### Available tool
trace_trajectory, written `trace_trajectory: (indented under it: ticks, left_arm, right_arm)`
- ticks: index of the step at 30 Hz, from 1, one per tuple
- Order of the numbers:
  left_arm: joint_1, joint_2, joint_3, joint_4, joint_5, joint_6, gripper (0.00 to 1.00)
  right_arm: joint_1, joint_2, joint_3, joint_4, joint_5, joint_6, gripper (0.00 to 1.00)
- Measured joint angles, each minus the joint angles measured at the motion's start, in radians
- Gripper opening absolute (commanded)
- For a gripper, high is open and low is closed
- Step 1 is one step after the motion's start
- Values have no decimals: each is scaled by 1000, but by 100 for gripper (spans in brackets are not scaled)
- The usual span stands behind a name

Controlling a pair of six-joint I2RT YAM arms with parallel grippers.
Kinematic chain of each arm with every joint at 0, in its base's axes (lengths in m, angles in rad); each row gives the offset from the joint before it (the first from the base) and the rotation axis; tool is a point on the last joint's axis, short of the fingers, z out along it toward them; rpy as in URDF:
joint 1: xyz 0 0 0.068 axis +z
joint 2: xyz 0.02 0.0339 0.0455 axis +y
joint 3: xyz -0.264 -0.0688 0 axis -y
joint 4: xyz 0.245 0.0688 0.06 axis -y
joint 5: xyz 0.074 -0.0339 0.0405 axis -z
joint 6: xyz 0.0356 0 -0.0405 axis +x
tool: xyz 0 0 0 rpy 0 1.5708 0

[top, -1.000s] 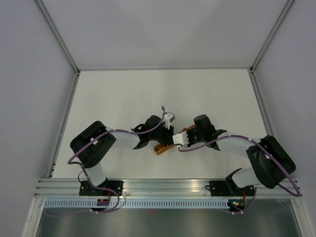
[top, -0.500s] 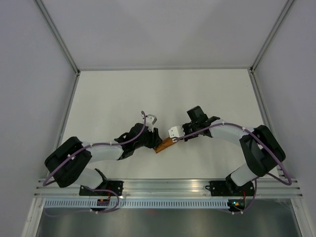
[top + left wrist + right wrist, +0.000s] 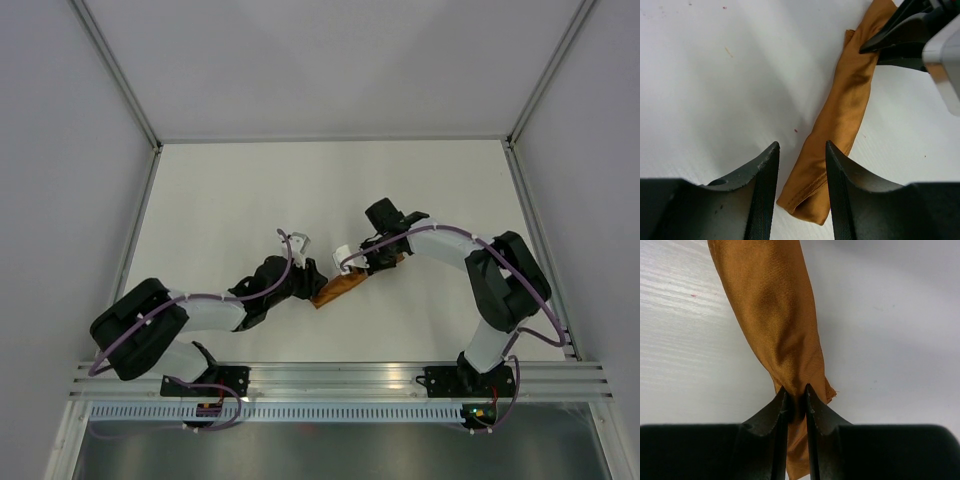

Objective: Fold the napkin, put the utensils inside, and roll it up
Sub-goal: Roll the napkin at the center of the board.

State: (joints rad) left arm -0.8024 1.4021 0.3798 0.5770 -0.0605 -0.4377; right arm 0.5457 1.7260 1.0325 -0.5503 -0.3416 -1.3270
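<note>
Right tool (image 3: 795,391) is clamped on the napkin (image 3: 772,305). Its two dark fingers (image 3: 771,422) are pressed together on one end of the cloth, with only a thin fold of fabric between them. A small corner of cloth sticks out just beside the right-hand finger.

The napkin is gathered into a long, narrow, rust-orange bundle that lies on the white tabletop (image 3: 250,190). In the overhead view it runs slantwise between the two arms, its lower end toward the left arm and its upper end at the right tool.

The left tool (image 3: 801,147) is open, its fingers (image 3: 765,175) spread apart and holding nothing. In the left wrist view the near end of the bundle lies in the gap between them, partly hidden behind the right-hand finger. Whether either finger touches the cloth cannot be told. In that same view the far end of the bundle reaches the right tool's dark fingertips at the upper right. The cloth shows soft creases along its length and a folded edge at the near end.
</note>
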Motion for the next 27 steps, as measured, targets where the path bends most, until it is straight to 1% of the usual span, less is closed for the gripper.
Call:
trace_trajectory:
  ticks: [4, 7, 10, 13, 18, 22, 25, 27]
  left_arm:
    - [0, 48, -2, 81, 26, 0, 47]
    - [0, 55, -12, 133, 46, 0, 47]
    - [0, 31, -48, 189, 42, 0, 47]
    - [-2, -24, -90, 211, 23, 0, 47]
    - [-22, -187, -141, 209, -61, 1, 48]
    - [-60, -289, -128, 172, -116, 31, 48]
    - [-104, -282, -71, 111, -146, 97, 48]
    - [-140, -241, -14, 72, -161, 152, 48]
  right_arm:
    - [-1, 74, 105, -103, -2, -13, 7]
    - [-3, 128, 185, -182, -3, -16, 7]
    - [-10, 201, 289, -288, -17, -23, 6]
    - [-18, 256, 369, -375, -31, -27, 6]
    - [-27, 335, 483, -494, -50, -32, 6]
    - [-34, 391, 563, -575, -63, -32, 6]
    - [-39, 437, 630, -640, -72, -31, 6]
    - [-40, 461, 662, -673, -77, -31, 6]
